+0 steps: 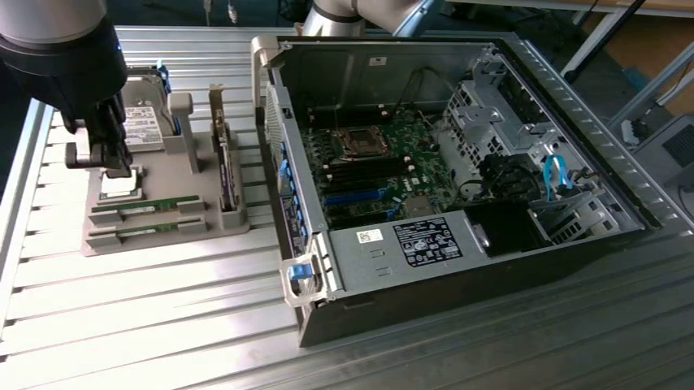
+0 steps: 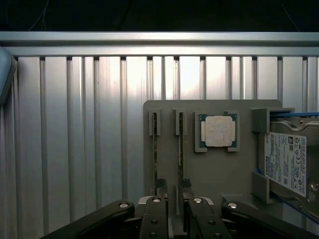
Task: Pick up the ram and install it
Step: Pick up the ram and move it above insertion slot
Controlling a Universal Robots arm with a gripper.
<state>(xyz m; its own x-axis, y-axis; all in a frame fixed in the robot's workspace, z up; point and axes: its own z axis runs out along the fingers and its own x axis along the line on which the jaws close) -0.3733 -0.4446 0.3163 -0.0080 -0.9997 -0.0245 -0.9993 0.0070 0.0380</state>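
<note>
Spread-jawed gripper (image 2: 178, 203) hangs over the parts tray, holding nothing.
The gap between its jaws lines up with the space between the slim green ram stick (image 2: 180, 149) and a second one. The stick stands on edge in a slot of the grey plastic tray (image 2: 219, 174), likely so fingers can straddle it. That second matching stick (image 2: 155, 149) stands just beside it, and a square silver processor chip (image 2: 219, 132) lies on its other side.

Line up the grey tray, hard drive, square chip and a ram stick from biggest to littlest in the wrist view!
1. tray
2. hard drive, though the picture's edge cuts part of it off
3. chip
4. ram stick, seen edge-on, so just a thin sliver; the two sticks look alike
</note>
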